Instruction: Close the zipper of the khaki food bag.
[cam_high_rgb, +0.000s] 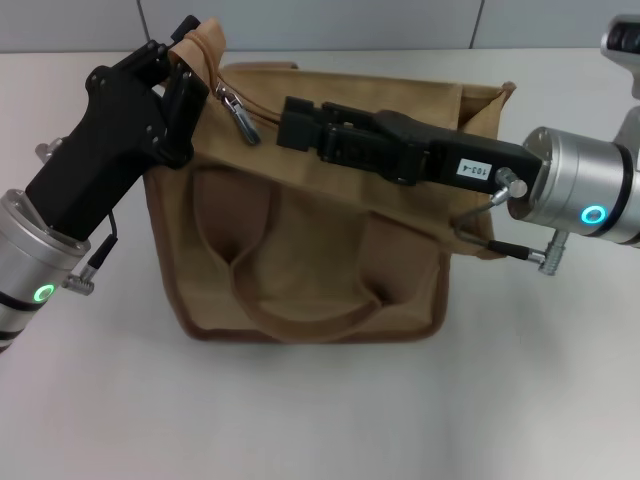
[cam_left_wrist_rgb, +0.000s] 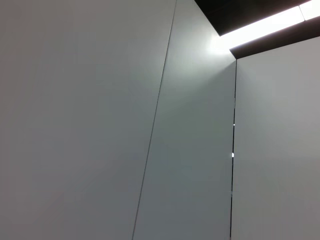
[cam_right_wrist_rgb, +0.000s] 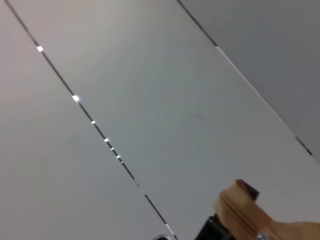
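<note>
Left tool pinching bag corner at 10 o'clock. Right tool from 3 o'clock, over top panel, beside zipper pull; opening: cannot tell. White counter underneath.

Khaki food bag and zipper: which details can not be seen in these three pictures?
- Zipper line on the khaki food bag: the right gripper covers part of it in the head view; only the pull tab and a short stretch show.
- Left gripper: its fingertips are buried in the bag's corner fabric.
- Both wrist views: mostly wall panels; the bag's top is missing.
</note>
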